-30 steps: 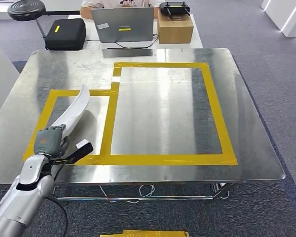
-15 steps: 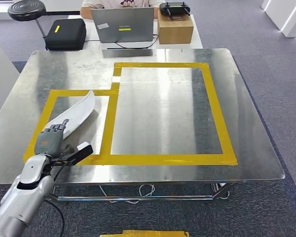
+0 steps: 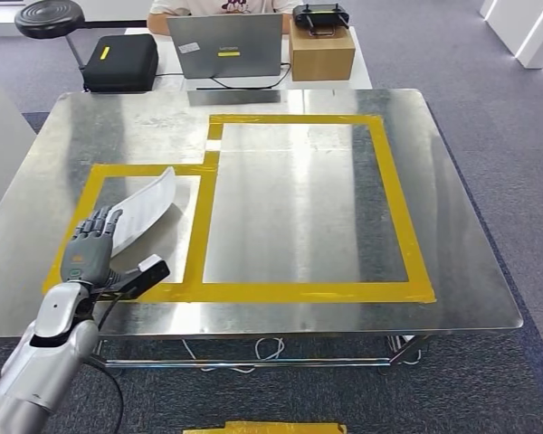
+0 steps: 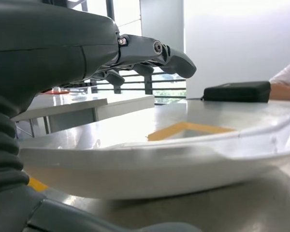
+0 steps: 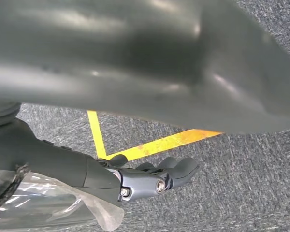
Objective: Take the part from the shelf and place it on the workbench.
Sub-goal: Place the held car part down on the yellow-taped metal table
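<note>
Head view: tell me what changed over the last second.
The curved white plastic part dropped from a raised tilt to lie flat inside the small yellow-taped box on the metal workbench. The left hand let go, fingers now spread above it. Laptop, black case and cardboard box stayed put.

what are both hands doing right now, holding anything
Left hand: open, fingers spread above the white part, which lies on the workbench.
Right hand: holds nothing, fingers extended together; open or shut cannot be told.
</note>
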Controlling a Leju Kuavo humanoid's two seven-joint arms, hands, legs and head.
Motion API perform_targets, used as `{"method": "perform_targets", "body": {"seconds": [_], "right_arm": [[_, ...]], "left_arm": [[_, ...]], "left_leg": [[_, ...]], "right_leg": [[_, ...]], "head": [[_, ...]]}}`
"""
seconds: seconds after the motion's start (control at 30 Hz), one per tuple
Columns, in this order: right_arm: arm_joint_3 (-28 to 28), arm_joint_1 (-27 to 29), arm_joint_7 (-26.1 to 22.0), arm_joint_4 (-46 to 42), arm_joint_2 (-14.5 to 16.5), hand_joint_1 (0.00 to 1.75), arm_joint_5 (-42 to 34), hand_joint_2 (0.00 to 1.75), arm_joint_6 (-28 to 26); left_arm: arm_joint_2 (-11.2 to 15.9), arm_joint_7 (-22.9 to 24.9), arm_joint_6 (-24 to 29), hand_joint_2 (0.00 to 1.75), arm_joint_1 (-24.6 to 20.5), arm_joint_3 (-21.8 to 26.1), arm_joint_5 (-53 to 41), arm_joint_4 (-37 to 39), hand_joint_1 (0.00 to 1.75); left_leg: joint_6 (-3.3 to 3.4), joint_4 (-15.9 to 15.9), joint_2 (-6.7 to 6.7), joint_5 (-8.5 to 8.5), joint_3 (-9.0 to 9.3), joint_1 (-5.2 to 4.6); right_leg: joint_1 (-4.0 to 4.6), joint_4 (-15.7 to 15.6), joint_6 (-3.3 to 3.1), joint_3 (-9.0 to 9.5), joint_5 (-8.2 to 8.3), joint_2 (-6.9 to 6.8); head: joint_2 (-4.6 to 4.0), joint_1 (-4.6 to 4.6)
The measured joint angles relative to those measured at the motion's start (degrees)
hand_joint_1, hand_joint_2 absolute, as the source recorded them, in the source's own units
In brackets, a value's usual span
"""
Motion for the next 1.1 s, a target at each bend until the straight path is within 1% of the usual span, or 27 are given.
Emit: {"method": "perform_targets", "body": {"seconds": [0.3,0.43,0.53,0.6,0.63,0.67,0.7,0.77,0.8,0.83,0.87,0.9,0.93,0.97,1.0,1.03,1.07,1.1], "right_arm": [[0.3,0.1,-0.1,0.0,0.0,0.00,-0.2,0.00,0.0],[0.3,0.1,-0.1,0.0,0.0,0.00,-0.3,0.00,0.0],[0.3,0.1,-0.1,0.0,0.0,0.00,-0.4,0.00,0.0],[0.3,0.1,0.0,0.0,0.0,0.00,-0.5,0.00,0.0],[0.3,0.1,0.0,0.0,0.0,0.00,-0.5,0.00,0.1],[0.3,0.1,0.1,0.0,0.0,0.00,-0.5,0.00,0.1],[0.3,0.1,0.1,-0.1,0.0,0.00,-0.6,0.00,0.1],[0.3,0.2,0.2,-0.1,0.0,0.00,-0.6,0.00,0.2],[0.3,0.2,0.3,-0.1,0.0,0.00,-0.6,0.00,0.2],[0.3,0.3,0.3,-0.1,0.0,0.00,-0.6,0.00,0.2],[0.3,0.3,0.4,-0.1,0.0,0.00,-0.6,0.00,0.2],[0.3,0.4,0.4,-0.1,0.0,0.00,-0.6,0.00,0.2],[0.3,0.4,0.5,-0.1,0.0,0.00,-0.6,0.00,0.2],[0.3,0.3,0.6,-0.1,0.0,0.00,-0.6,0.00,0.3],[0.4,0.3,0.7,-0.1,0.0,0.00,-0.7,0.00,0.3],[0.4,0.3,0.8,-0.2,0.0,0.00,-0.7,0.00,0.3],[0.4,0.3,0.9,-0.2,0.0,0.00,-0.7,0.00,0.4],[0.4,0.3,1.0,-0.2,0.0,0.00,-0.7,0.00,0.4]], "left_arm": [[0.0,0.0,1.1,0.00,1.2,2.3,1.8,-4.4,0.00],[0.2,0.0,1.0,0.00,1.7,3.2,2.4,-5.3,0.00],[0.4,0.0,0.8,0.00,1.9,3.8,2.8,-5.6,0.00],[0.5,0.0,0.6,0.00,2.1,4.1,3.0,-5.8,0.00],[0.6,0.0,0.4,0.00,2.1,4.3,3.0,-5.9,0.00],[0.6,0.0,0.3,0.00,2.1,4.3,3.1,-6.0,0.00],[0.6,0.0,0.2,0.00,2.1,4.4,3.1,-6.1,0.00],[0.5,0.0,0.2,0.00,2.3,4.4,3.2,-6.1,0.00],[0.5,0.0,0.1,0.00,2.4,4.4,3.2,-6.1,0.00],[0.5,0.0,0.0,0.00,2.6,4.4,3.3,-6.1,0.00],[0.4,0.0,-0.1,0.00,2.7,4.4,3.4,-6.1,0.00],[0.4,0.0,-0.2,0.00,2.8,4.4,3.4,-6.1,0.00],[0.4,0.0,-0.3,0.00,2.8,4.4,3.5,-6.1,0.00],[0.4,0.0,-0.4,0.00,2.8,4.4,3.6,-6.1,0.00],[0.4,0.0,-0.5,0.00,2.7,4.4,3.6,-6.1,0.00],[0.4,0.0,-0.6,0.00,2.7,4.5,3.7,-6.1,0.00],[0.4,0.0,-0.6,0.00,2.7,4.5,3.7,-6.1,0.00],[0.4,0.0,-0.7,0.00,2.8,4.6,3.8,-6.1,0.00]], "left_leg": [[0.06,0.1,0.00,-0.04,0.00,-0.14],[0.20,0.2,0.00,-0.12,-0.01,-0.35],[0.63,0.3,-0.01,-0.14,-0.09,-0.55],[1.21,0.1,-0.04,0.24,-0.10,-0.50],[1.56,-0.2,-0.05,0.57,-0.08,-0.37],[1.89,-0.5,-0.06,0.88,-0.13,-0.21],[2.14,-0.8,-0.08,1.15,-0.24,-0.05],[2.32,-0.8,-0.16,1.47,-0.73,-0.08],[2.27,-0.8,-0.23,1.64,-0.96,-0.11],[2.18,-0.8,-0.31,1.81,-1.16,-0.12],[2.01,-0.8,-0.42,1.98,-1.33,-0.09],[1.80,-0.8,-0.54,2.15,-1.45,-0.04],[1.54,-0.7,-0.66,2.31,-1.55,0.00],[1.22,-0.7,-0.79,2.51,-1.74,-0.03],[0.86,-0.6,-0.89,2.74,-1.91,-0.08],[0.50,-0.5,-0.97,2.99,-2.09,-0.15],[0.10,-0.5,-1.05,3.29,-2.27,-0.20],[-0.27,-0.5,-1.10,3.56,-2.36,-0.14]], "right_leg": [[-0.14,0.0,0.09,0.00,0.06,-0.01],[-0.36,0.0,0.28,0.00,0.10,-0.02],[-0.53,-0.1,0.70,0.04,0.23,-0.06],[-0.60,-0.1,1.16,0.04,0.30,-0.06],[-0.61,0.3,1.32,-0.21,-0.21,0.23],[-0.60,1.5,1.42,-0.83,-1.40,0.67],[-0.59,4.0,1.46,-1.94,-3.22,1.18],[-0.58,11.8,1.54,-5.29,-7.31,1.90],[-0.59,15.1,1.59,-6.71,-8.45,1.99],[-0.59,16.9,1.61,-7.42,-8.61,2.03],[-0.61,16.1,1.60,-6.88,-7.46,2.03],[-0.66,13.0,1.55,-5.20,-5.47,2.04],[-0.73,8.6,1.47,-2.88,-3.58,2.13],[-0.72,4.4,1.36,-0.52,-2.07,2.30],[-0.70,1.5,1.20,1.05,-1.27,2.46],[-0.65,0.1,1.05,1.76,-1.13,2.61],[-0.52,0.0,0.81,1.81,-1.03,2.68],[-0.54,0.0,0.41,1.31,-0.79,2.61]], "head": [[-0.01,0.00],[0.00,-0.01],[0.00,-0.02],[0.00,-0.03],[0.00,-0.02],[0.01,0.04],[0.01,0.11],[0.01,0.20],[0.01,0.17],[0.01,0.17],[0.01,0.18],[0.01,0.18],[0.01,0.19],[0.01,0.19],[0.00,0.18],[0.00,0.18],[0.01,0.17],[0.01,0.18]]}}
